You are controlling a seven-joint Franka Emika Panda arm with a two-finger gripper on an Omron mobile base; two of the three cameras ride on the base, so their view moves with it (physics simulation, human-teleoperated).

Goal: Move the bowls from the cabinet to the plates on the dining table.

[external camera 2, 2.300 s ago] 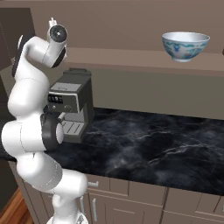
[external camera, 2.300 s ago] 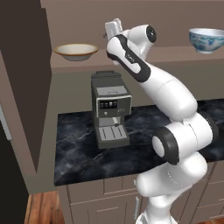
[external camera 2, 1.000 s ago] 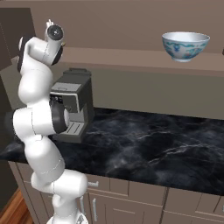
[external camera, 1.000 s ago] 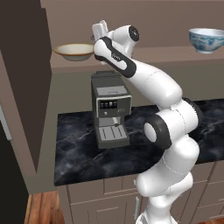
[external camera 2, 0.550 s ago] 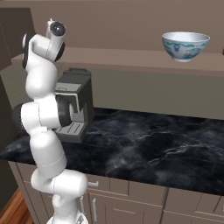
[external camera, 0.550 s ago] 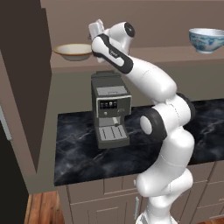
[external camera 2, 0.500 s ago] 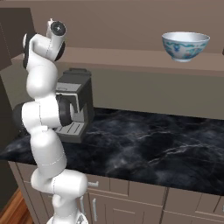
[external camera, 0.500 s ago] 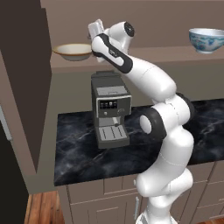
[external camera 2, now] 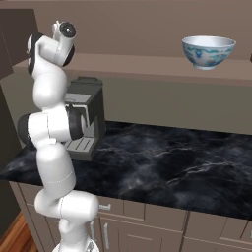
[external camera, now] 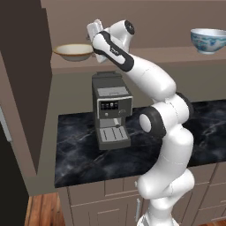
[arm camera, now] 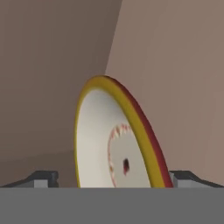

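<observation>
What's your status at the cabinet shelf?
End effector open, jaws either side of the cream bowl. Not gripped yet. Blue-patterned bowl on the shelf. Nothing blocking.

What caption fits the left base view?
Open end effector reaches the cream bowl on the cabinet shelf, above the coffee machine.

The wide, shallow cream bowl point(external camera: 73, 51) with a tan rim sits upright at the left end of the brown cabinet shelf point(external camera: 145, 56). The deeper white bowl with blue floral pattern point(external camera 2: 208, 51) stands upright on the same shelf, well apart to the right.
</observation>
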